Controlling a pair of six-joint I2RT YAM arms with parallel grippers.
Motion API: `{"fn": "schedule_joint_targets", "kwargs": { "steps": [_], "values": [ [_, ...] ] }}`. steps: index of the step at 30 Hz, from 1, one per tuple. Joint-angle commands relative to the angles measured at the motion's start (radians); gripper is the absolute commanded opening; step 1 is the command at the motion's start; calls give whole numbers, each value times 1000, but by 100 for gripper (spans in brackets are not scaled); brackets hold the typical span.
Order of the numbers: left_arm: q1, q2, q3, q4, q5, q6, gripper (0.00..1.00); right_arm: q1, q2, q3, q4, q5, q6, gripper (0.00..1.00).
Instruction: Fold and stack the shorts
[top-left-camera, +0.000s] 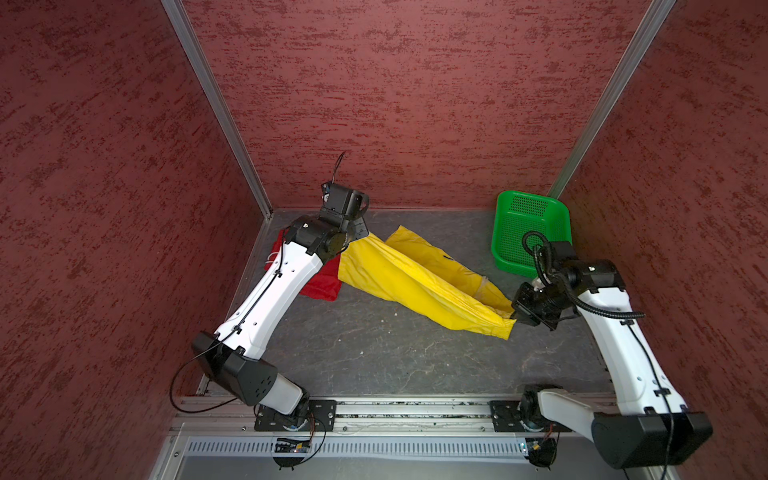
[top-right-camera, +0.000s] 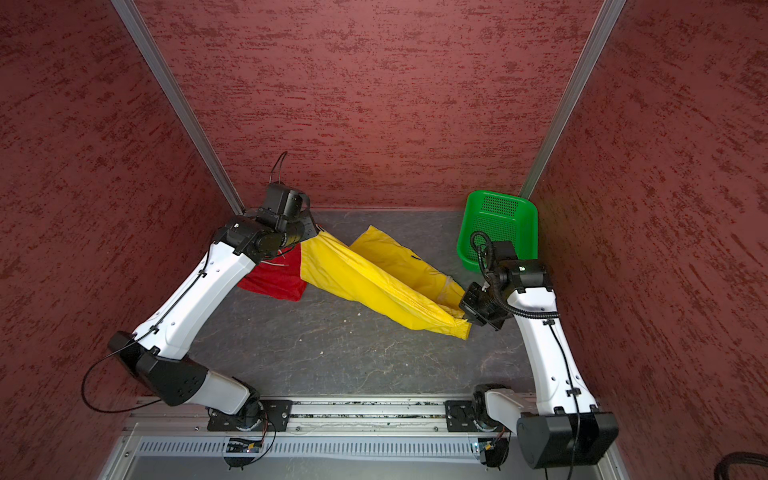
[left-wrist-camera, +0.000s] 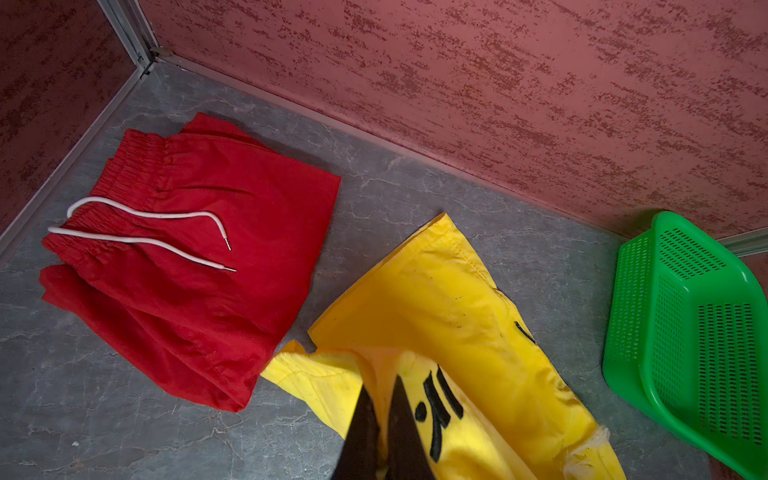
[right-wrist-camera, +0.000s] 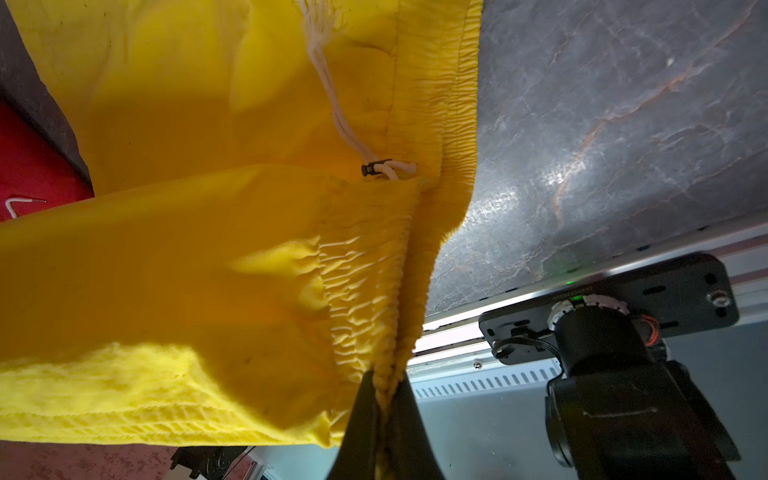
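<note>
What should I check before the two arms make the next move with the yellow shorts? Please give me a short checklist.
1. Left gripper shut on a leg end of the yellow shorts: ok.
2. Right gripper shut on the elastic waistband: ok.
3. Yellow shorts spread flat: not ok; one leg is stretched between the grippers, the second lies on the table.
4. Red shorts folded, lying by the far left corner: ok.
5. Green basket apart from the yellow cloth: ok.
6. How many cloth layers the left gripper holds: cannot tell.
</note>
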Motion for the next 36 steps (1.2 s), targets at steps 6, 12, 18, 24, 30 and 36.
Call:
{"fn": "schedule_joint_targets", "kwargs": {
  "steps": [6, 12, 18, 24, 30, 36],
  "values": [
    [-1, -58, -44, 65, -15, 24, 0, -7, -94, -89, -48, -34, 12, 0],
    [8, 3, -23, 136, 25, 57, 0, -7, -7, -53, -32, 6, -31, 0],
    [19, 115, 47, 180, 38, 75, 0, -16, 69, -13, -2, 12, -61, 0],
    [32, 214, 117, 214, 59, 89, 0, -37, 140, 14, 17, 23, -92, 0],
    [43, 305, 197, 234, 70, 109, 0, -69, 191, 37, 35, 28, -120, 0],
    [47, 392, 274, 221, 84, 111, 0, -92, 234, 39, 56, 27, -147, 0]
  ]
}}
